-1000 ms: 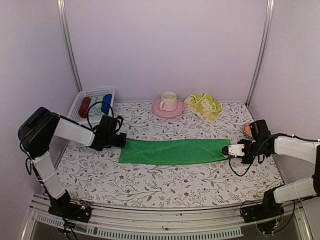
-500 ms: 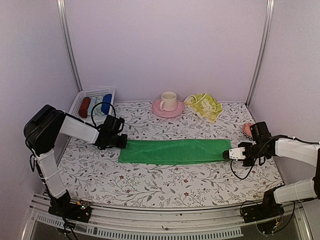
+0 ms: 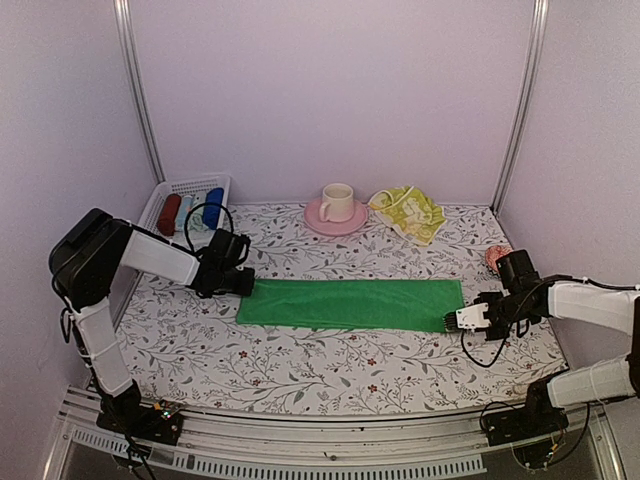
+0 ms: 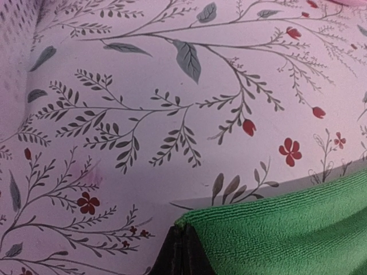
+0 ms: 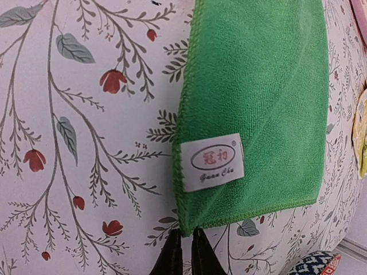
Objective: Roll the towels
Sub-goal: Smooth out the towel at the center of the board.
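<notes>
Plain bright green towel (image 3: 350, 303) lies flat as one long strip across the middle of the floral-print tabletop (image 3: 330, 365), running left to right. Left claw (image 3: 245, 285) is low at the strip's left end, closed tight, with the towel's corner pinched at its tips. Right claw (image 3: 447, 321) is down at the near right corner, and its dark fingers (image 5: 172, 260) are all but closed with only a thin slit between them. The tips touch the hem just below the white sewn label (image 5: 212, 161); can't tell whether any cloth is in the slit. Pale yellow towel (image 3: 408, 212) with green print is crumpled at the far edge, right of centre, unrolled. Pink saucer with cream cup (image 3: 336, 205) is just beside it to the left. White slotted basket (image 3: 185, 190) in the far left corner holds a dark red roll (image 3: 169, 214), a pale blue roll (image 3: 190, 210) and a deep blue roll (image 3: 212, 207).
</notes>
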`<act>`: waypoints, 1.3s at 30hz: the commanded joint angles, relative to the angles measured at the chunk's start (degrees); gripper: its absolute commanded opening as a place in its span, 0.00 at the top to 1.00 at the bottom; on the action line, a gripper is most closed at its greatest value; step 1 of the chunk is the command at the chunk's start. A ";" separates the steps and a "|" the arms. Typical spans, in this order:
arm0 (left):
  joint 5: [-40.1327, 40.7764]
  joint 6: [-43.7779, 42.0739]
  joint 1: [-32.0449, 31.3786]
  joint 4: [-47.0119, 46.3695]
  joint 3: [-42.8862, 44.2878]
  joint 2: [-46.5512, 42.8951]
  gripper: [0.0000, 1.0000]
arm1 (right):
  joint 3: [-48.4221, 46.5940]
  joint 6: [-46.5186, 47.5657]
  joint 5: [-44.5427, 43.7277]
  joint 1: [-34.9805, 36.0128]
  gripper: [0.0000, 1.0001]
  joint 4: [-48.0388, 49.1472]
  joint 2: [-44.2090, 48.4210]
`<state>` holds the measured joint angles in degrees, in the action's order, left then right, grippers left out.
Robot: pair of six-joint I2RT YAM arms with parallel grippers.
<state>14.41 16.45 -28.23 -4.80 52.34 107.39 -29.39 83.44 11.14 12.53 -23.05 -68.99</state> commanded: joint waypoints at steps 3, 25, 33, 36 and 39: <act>1.25 -0.86 0.81 2.65 0.31 -1.70 0.82 | -0.55 -0.81 -0.89 1.25 0.70 -0.17 0.61; -4.42 -7.19 -0.69 2.27 -0.66 -10.18 0.22 | -37.14 -50.46 -0.31 -4.88 0.42 -12.66 -26.30; -5.49 -5.02 -1.35 2.48 -0.66 -7.45 0.25 | -36.56 -53.56 4.61 -10.30 0.47 -12.58 -31.70; -6.08 -4.60 -1.32 2.46 -0.42 -6.43 0.26 | -36.53 -53.76 8.12 -10.66 0.49 -12.96 -33.01; -6.74 -4.32 -1.30 2.90 -0.05 -5.61 0.26 | -36.53 -53.48 11.72 -10.69 0.50 -13.52 -33.93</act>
<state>9.19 11.22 -29.08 -2.00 51.92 100.31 -65.21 31.24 16.45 1.69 -35.24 -101.69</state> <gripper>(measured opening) 0.739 0.507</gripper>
